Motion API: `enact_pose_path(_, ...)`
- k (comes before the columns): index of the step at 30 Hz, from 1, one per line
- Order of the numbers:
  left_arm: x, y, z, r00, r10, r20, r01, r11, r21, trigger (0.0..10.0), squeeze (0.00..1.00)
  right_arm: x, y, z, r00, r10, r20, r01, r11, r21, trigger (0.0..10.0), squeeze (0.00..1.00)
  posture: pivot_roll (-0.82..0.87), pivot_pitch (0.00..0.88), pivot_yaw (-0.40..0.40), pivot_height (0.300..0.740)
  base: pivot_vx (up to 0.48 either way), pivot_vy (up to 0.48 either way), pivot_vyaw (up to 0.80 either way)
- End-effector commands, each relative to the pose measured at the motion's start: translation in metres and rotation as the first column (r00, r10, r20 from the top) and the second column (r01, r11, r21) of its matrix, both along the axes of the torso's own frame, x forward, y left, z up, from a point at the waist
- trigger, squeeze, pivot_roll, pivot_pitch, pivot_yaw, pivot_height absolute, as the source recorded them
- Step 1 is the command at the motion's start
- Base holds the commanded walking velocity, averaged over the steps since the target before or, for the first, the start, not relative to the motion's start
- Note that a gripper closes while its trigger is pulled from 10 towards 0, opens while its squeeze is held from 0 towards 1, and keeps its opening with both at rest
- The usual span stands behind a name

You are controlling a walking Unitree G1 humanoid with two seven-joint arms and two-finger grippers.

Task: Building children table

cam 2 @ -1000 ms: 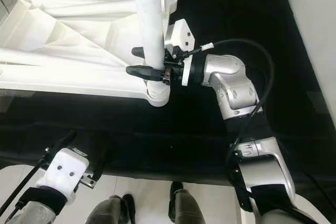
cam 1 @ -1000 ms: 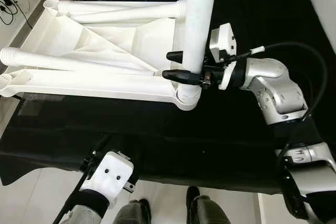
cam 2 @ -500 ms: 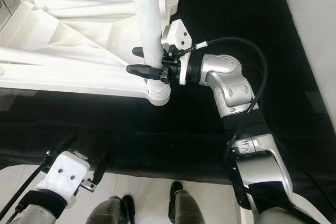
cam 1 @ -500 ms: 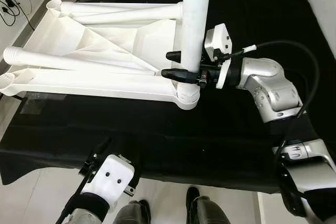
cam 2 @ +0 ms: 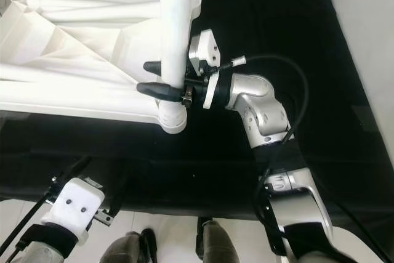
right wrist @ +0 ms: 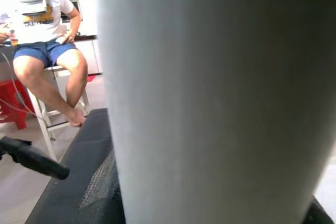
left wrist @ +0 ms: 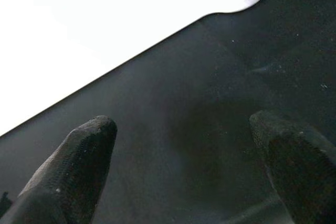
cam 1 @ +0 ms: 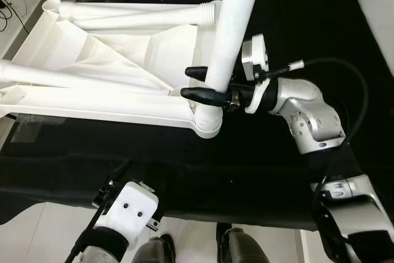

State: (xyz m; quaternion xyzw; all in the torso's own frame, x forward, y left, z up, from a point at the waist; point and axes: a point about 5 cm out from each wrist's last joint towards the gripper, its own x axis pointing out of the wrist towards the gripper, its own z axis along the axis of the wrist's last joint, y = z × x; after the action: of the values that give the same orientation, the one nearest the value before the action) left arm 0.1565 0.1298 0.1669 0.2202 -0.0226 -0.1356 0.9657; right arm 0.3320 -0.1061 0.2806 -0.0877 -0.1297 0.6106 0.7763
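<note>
On a black mat (cam 1: 258,170), the upturned white tabletop (cam 1: 111,84) lies at the far-left part; the leg (cam 1: 231,29) standing in its near corner socket (cam 1: 206,121) now tilts — right gripper (cam 1: 198,83) jaws clamped round it, apparently working it home. Left gripper (left wrist: 184,161) idle, jaws wide.

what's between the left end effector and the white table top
Nothing but bare black mat. In the left wrist view the left end effector hangs open over the mat, with the table top edge ahead of its fingertips and apart from them.

Tabletop (cam 1: 111,100) on mat (cam 1: 258,170), leg (cam 1: 237,23) upright at its right corner
</note>
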Motion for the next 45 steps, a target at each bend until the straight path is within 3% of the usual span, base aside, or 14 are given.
enact_pose_path(1, -0.003, 0.002, -0.004, 0.999, 0.011, -0.032, -0.011, 1.0, 0.006, 10.0, 0.0, -0.008, -0.001, -0.022, 0.998, 0.003, -0.057, -0.007, 0.998, -0.068, 10.0, 0.0, 0.09, 0.377, 0.044, 0.74, 0.0, 0.0, 0.0)
enact_pose_path(6, -0.002, 0.002, -0.004, 0.999, 0.006, -0.034, -0.005, 1.0, 0.007, 10.0, 0.0, -0.013, -0.002, -0.027, 0.999, -0.001, -0.037, -0.003, 0.994, -0.112, 10.0, 0.0, 0.08, 0.376, 0.049, 0.74, 0.0, 0.0, 0.0)
enact_pose_path(7, -0.001, 0.002, -0.004, 0.999, 0.0, -0.035, 0.0, 1.0, 0.009, 10.0, 0.0, -0.016, -0.001, -0.033, 1.0, -0.012, -0.025, 0.008, 0.983, -0.181, 10.0, 0.0, 0.08, 0.371, 0.05, 0.74, 0.0, 0.0, 0.0)
enact_pose_path(16, 0.0, 0.001, -0.004, 0.999, 0.004, -0.033, -0.003, 1.0, 0.014, 10.0, 0.0, -0.008, 0.002, -0.034, 0.995, -0.094, -0.036, 0.081, 0.962, -0.261, 10.0, 0.0, 0.08, 0.367, 0.044, 0.74, 0.0, 0.0, 0.0)
enact_pose_path(34, 0.002, 0.002, -0.005, 1.0, 0.01, -0.03, -0.01, 1.0, 0.017, 10.0, 0.0, 0.005, -0.003, -0.026, 0.961, -0.256, -0.1, 0.227, 0.946, -0.233, 10.0, 0.0, 0.07, 0.363, 0.038, 0.74, 0.0, 0.0, 0.0)
enact_pose_path(37, 0.002, 0.003, -0.005, 0.999, 0.011, -0.031, -0.01, 1.0, 0.019, 10.0, 0.0, 0.007, -0.006, -0.028, 0.931, -0.349, -0.111, 0.329, 0.93, -0.164, 10.0, 0.0, 0.07, 0.364, 0.042, 0.74, 0.0, 0.0, 0.0)
enact_pose_path(40, 0.002, 0.003, -0.005, 0.999, 0.01, -0.031, -0.01, 1.0, 0.019, 10.0, 0.0, 0.006, -0.007, -0.028, 0.923, -0.363, -0.127, 0.349, 0.93, -0.12, 10.0, 0.0, 0.07, 0.364, 0.042, 0.74, 0.0, 0.0, 0.0)
enact_pose_path(42, 0.003, 0.003, -0.005, 0.999, 0.011, -0.032, -0.01, 1.0, 0.021, 10.0, 0.0, 0.005, -0.006, -0.027, 0.906, -0.392, -0.161, 0.393, 0.919, -0.029, 10.0, 0.0, 0.07, 0.36, 0.044, 0.74, 0.0, 0.0, 0.0)
enact_pose_path(45, 0.003, 0.003, -0.005, 0.999, 0.011, -0.032, -0.011, 1.0, 0.022, 10.0, 0.0, 0.003, -0.006, -0.027, 0.899, -0.396, -0.184, 0.408, 0.912, 0.03, 10.0, 0.0, 0.07, 0.358, 0.046, 0.74, 0.0, 0.0, 0.0)
